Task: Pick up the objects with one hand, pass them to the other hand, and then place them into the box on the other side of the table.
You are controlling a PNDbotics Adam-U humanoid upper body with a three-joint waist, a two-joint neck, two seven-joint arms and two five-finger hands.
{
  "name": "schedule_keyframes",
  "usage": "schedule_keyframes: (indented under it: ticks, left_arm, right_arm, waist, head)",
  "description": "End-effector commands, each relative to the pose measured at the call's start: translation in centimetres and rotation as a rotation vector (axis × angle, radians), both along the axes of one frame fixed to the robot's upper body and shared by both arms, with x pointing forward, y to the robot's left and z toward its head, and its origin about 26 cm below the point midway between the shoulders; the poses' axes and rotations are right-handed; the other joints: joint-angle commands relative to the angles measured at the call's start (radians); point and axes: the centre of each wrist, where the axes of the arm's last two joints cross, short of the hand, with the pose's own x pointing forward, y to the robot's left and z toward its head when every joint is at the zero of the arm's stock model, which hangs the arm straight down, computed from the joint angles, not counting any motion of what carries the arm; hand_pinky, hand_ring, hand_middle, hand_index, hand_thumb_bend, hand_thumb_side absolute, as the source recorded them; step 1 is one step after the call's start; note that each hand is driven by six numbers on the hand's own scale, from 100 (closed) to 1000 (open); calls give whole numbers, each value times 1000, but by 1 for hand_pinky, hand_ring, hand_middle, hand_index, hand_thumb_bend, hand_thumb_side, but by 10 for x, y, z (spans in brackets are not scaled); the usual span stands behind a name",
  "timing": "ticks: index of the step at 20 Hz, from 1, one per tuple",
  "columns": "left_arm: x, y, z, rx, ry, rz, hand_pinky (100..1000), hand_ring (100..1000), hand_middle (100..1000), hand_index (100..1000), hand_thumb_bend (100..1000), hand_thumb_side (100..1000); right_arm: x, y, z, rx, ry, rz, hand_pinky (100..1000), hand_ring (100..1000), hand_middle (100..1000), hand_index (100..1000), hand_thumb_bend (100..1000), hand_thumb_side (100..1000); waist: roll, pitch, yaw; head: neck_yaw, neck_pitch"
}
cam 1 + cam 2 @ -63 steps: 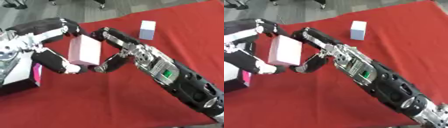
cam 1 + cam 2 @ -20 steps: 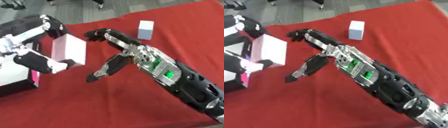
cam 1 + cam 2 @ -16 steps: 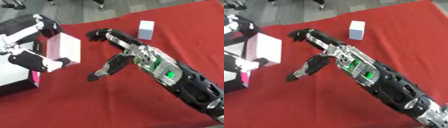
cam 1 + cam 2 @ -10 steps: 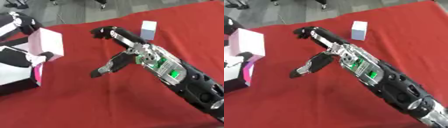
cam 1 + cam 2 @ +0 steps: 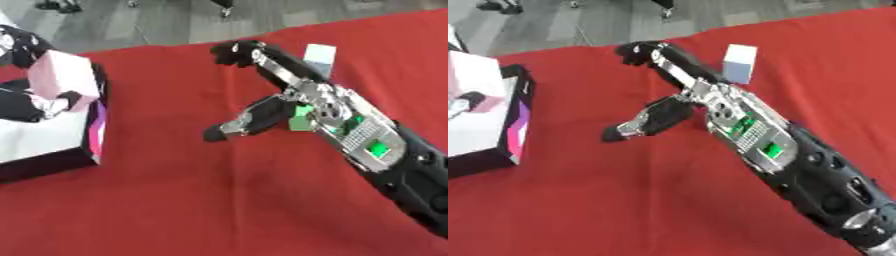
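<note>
Left robot hand (image 5: 35,102) grips the pink block (image 5: 63,79) above the box (image 5: 52,142); right robot hand (image 5: 262,105) hangs open beside it.

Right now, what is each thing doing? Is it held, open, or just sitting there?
Pink block: held by the left hand, over the box.
Left hand: shut on the pink block.
Right hand: open, holding nothing.
Box: open on top.
Pale block: sitting upright on the red cloth.
</note>
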Motion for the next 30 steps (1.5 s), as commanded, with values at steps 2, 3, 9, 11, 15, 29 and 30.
schedule_keyframes:
  ticks: [2, 3, 9, 11, 15, 29, 30]
  left_arm:
    - [10, 26, 5, 15, -25, 100, 721, 531, 366, 414, 257, 100]
    - [13, 29, 2, 14, -22, 119, 721, 531, 366, 414, 257, 100]
    - [35, 48, -18, 4, 15, 213, 720, 534, 372, 423, 241, 100]
    - [42, 51, -24, -5, 31, 226, 720, 535, 375, 428, 229, 105]
    - [57, 53, -39, -25, 70, 241, 729, 548, 400, 457, 249, 115]
    - [77, 71, -71, 46, 144, 355, 868, 823, 760, 857, 722, 428]
    - [77, 71, -70, 47, 141, 359, 868, 823, 760, 858, 725, 423]
  right_arm:
    - [-3, -6, 15, 5, -47, -7, 864, 848, 777, 893, 840, 433]
    - [-3, -7, 16, 6, -49, -9, 864, 848, 777, 893, 839, 433]
    - [-4, -11, 20, 9, -60, -16, 863, 846, 776, 892, 833, 433]
    - [-5, -12, 22, 10, -63, -18, 863, 846, 775, 892, 831, 432]
    - [-6, -14, 25, 21, -73, -22, 862, 845, 774, 891, 829, 432]
    - [-7, -22, 28, 14, -83, -45, 863, 844, 773, 891, 828, 434]
    - [-7, -22, 28, 13, -84, -47, 863, 844, 773, 891, 828, 433]
  waist:
    - [-21, -10, 0]
    - [-23, -8, 0]
    - [-35, -1, -7]
    - [-38, 1, -8]
    - [-43, 6, -14]
    - [-44, 6, -26]
    - [-44, 5, -27]
  head:
    - [38, -1]
    - [43, -1]
    - [74, -1]
    - [81, -1]
    - [85, -1]
    - [43, -1]
    - [39, -1]
